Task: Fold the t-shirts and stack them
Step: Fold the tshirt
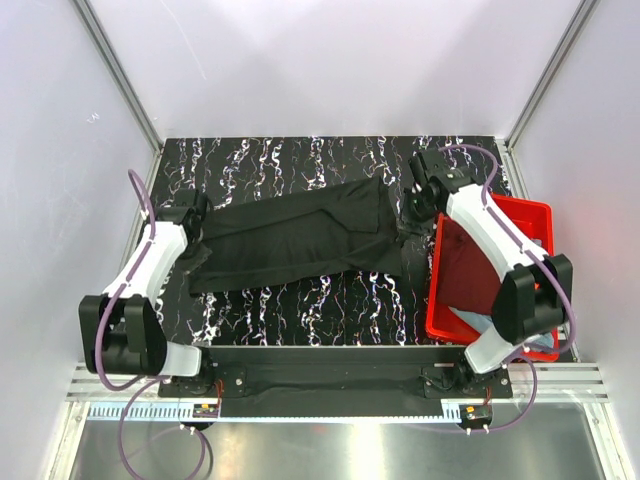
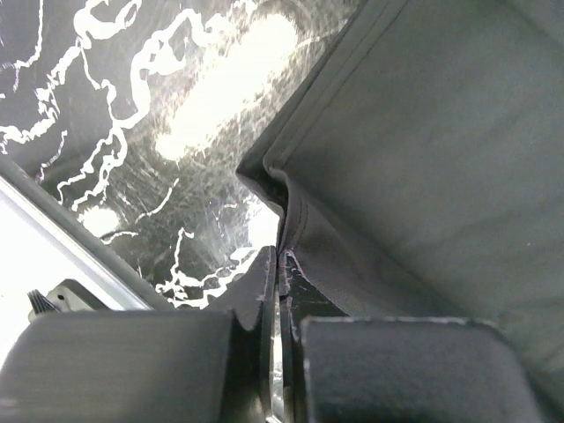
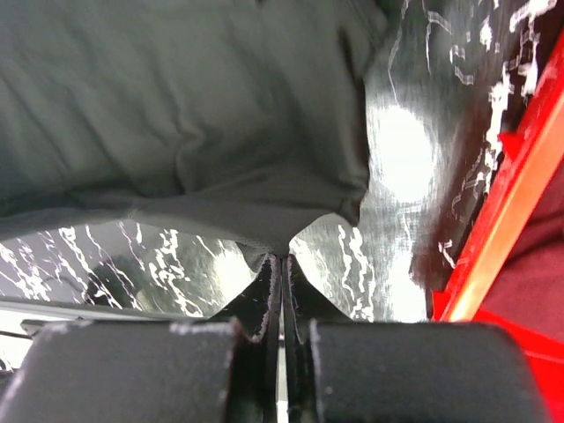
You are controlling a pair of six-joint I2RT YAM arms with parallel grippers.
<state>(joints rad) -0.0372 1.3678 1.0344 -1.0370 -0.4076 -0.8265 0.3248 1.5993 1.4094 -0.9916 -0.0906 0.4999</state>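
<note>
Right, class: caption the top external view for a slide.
Left gripper and right gripper pinch opposite ends of the black t-shirt on the table.

In view are one table (image 1: pixel 300 160), one black t-shirt (image 1: pixel 290 235), one red bin (image 1: pixel 535 212) with one maroon t-shirt (image 1: pixel 465 270) and one grey-blue t-shirt (image 1: pixel 482 325) showing inside, and two arms, giving one left end effector (image 1: pixel 197 215) and one right end effector (image 1: pixel 410 222).

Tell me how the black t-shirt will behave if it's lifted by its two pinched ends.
Likely floppy: the black t-shirt creases and bunches where the left gripper and right gripper pinch it. Its middle would probably sag between them. It looks thin, so probably light.
</note>
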